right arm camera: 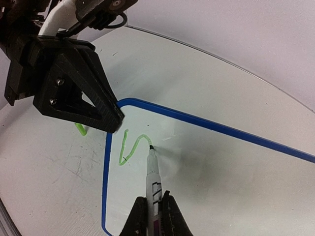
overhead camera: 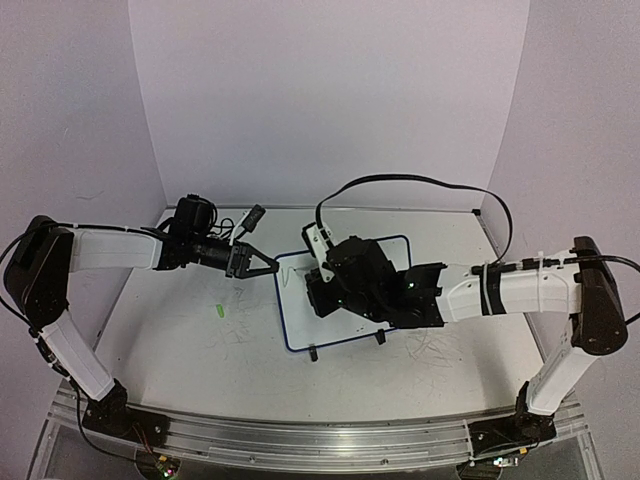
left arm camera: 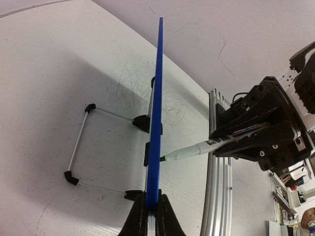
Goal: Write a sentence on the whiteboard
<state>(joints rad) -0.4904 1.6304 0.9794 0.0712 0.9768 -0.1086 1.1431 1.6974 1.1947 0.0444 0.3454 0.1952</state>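
My right claw (right arm camera: 153, 209) is clamped tight on a marker (right arm camera: 151, 177) — its tip touches the whiteboard (right arm camera: 221, 167), at the end of the first green strokes of the sentence (right arm camera: 129, 147). Just beyond them my left claw (right arm camera: 114, 120) pinches the board's blue rim — the board stands propped on the table (overhead camera: 170, 350) between my arms.

Glossy smooth whiteboard (right arm camera: 221, 172), matt scribble-marked tabletop (overhead camera: 180, 350)

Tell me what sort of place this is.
Most likely a robotics lab test booth: left arm and right arm bolted to an aluminium rail, plain white backdrop panels around a scribble-marked tabletop, a marker at a small whiteboard.
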